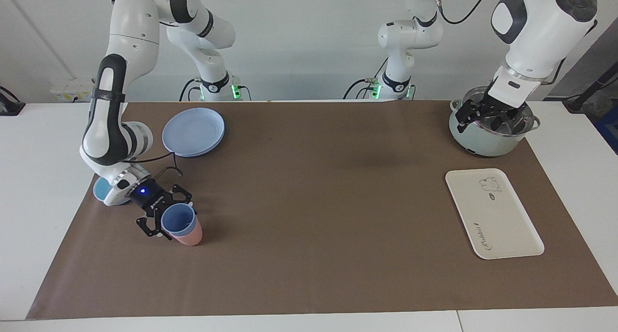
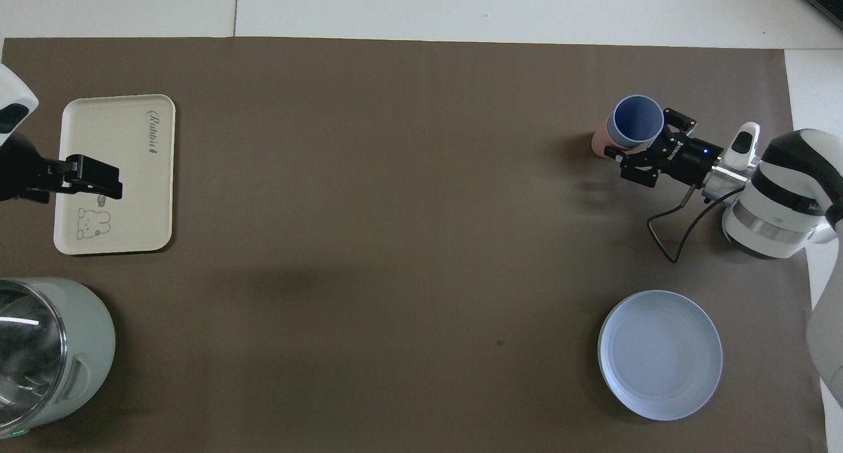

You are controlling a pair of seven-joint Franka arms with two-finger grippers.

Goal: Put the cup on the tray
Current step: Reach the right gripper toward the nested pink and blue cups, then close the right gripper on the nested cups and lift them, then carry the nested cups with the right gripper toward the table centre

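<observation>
The periwinkle-blue cup [image 1: 177, 219] sits nested in a pink cup [image 1: 190, 236] at the right arm's end of the table; it also shows in the overhead view [image 2: 636, 120]. My right gripper [image 1: 172, 216] reaches in low, with one finger on each side of the blue cup, wide open. The cream tray [image 1: 512, 226] with the bear drawing lies at the left arm's end, with nothing on it [image 2: 118, 130]. My left gripper [image 1: 487, 116] waits raised over the pot and tray area [image 2: 89, 178].
A round blue plate [image 1: 193, 131] lies nearer to the robots than the cups [image 2: 660, 354]. A light-blue bowl [image 1: 102, 189] is partly hidden by the right arm. A pale-green pot [image 1: 487, 141] with a metal rim stands nearer to the robots than the tray [image 2: 79, 347].
</observation>
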